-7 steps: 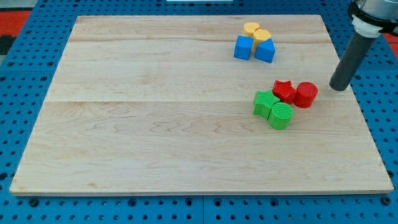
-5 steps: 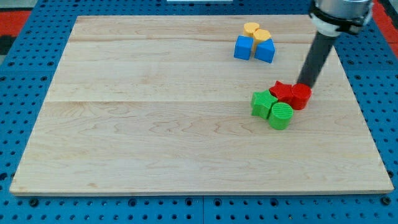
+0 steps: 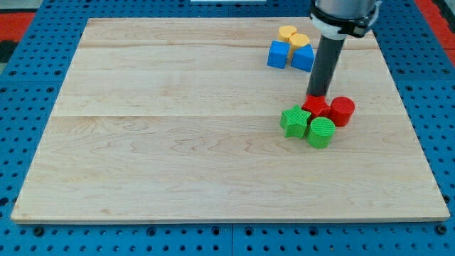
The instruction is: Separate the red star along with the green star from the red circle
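Blocks like these look light and hard, so you should expect them to skid freely on the smooth pale wooden board (image 3: 178,135) and to spin if pushed off centre. There is no claw here to be wide or narrow: your arm ends in a plain dark rod, and my tip (image 3: 316,96) sits at the twelve o'clock edge of the ribbed red star block (image 3: 316,108), apparently touching it. The red circle block (image 3: 342,111) lies just at the star's three o'clock, the ribbed green star block (image 3: 294,121) at its seven o'clock, and a green circle block (image 3: 320,132) at its six. Push each star flat on a broad face. Two blue blocks (image 3: 290,55) and two yellow ones (image 3: 293,35) cluster at twelve o'clock; a blue pegboard (image 3: 227,242) surrounds the board.
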{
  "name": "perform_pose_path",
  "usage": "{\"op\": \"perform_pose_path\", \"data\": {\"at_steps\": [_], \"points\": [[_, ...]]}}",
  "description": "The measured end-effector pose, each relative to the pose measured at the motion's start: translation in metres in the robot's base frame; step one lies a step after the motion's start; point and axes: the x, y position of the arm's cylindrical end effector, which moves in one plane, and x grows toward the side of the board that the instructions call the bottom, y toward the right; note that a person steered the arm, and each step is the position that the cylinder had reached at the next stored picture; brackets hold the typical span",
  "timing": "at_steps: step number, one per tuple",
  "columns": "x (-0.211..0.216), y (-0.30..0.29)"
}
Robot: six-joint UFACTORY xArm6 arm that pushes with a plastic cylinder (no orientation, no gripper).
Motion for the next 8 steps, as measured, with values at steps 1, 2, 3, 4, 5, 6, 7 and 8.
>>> {"op": "perform_pose_path", "data": {"at_steps": [1,2,3,4,5,6,7,8], "points": [[0.000,0.027],[0.008,0.040],[0.021,0.028],[0.024,-0.010],[0.024,-0.059],[0.024,-0.088],[0.024,-0.078],[0.023,-0.035]]}}
